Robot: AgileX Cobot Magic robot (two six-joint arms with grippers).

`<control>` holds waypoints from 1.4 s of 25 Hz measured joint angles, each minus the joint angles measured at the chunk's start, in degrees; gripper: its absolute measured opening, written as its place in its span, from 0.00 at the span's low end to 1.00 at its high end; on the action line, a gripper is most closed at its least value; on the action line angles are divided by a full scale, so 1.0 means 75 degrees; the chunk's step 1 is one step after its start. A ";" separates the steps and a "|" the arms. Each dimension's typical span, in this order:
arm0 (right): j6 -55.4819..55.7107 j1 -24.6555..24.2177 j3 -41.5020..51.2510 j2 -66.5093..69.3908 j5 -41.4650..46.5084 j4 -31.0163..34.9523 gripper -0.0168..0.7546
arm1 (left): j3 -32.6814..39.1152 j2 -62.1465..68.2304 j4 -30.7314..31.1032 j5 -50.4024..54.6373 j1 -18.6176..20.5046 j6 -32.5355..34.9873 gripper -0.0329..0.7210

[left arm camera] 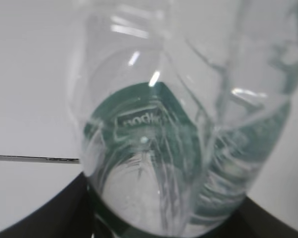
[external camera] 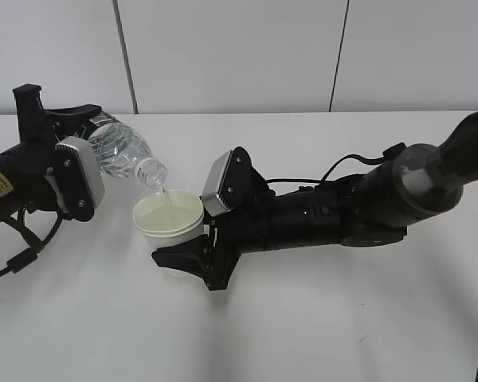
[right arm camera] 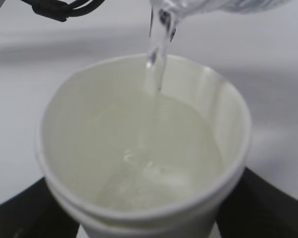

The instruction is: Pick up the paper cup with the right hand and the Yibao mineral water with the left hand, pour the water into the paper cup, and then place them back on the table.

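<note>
left hand (external camera: 68,127): clamped on tilted clear plastic Yibao mineral water (external camera: 127,155), neck down toward the other claw | right hand (external camera: 183,251): pinching upright off-white paper cup (external camera: 169,221) under the bottle mouth, above white table (external camera: 319,318) | water streaming into cup

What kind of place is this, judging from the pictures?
Probably a lab or test room: a plain white table, bare grey wall panels behind it, and nothing out except the bottle and paper cup.

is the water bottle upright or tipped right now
Tipped. The Yibao mineral water lies slanted, mouth down over the paper cup, a thin stream falling in.
</note>
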 joint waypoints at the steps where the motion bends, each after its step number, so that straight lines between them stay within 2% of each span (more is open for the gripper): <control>1: -0.0001 0.0000 0.0000 0.0000 0.0000 0.0032 0.74 | 0.0000 0.0016 0.0000 -0.0012 0.0000 -0.0113 0.54; 8: -0.0161 0.0000 0.0000 0.0000 -0.0012 0.0241 0.74 | 0.0011 0.0282 -0.0015 -0.0010 0.0000 -0.1078 0.54; 15: -0.0179 0.0000 0.0000 0.0000 -0.0012 0.0273 0.74 | 0.0015 0.0315 -0.0030 -0.0015 0.0000 -0.3074 0.54; 20: -0.0179 0.0000 0.0000 -0.0011 0.0016 0.0211 0.74 | 0.0015 0.0315 -0.0032 -0.0015 0.0000 -0.5337 0.54; 28: -0.0179 0.0000 0.0000 -0.0217 0.0531 0.0164 0.74 | 0.0015 0.0315 0.0005 -0.0015 0.0000 -0.8226 0.54; 35: -0.0191 0.0000 0.0000 -0.0466 0.0818 0.0693 0.74 | 0.0015 0.0315 0.0510 0.0030 0.0000 -0.9498 0.54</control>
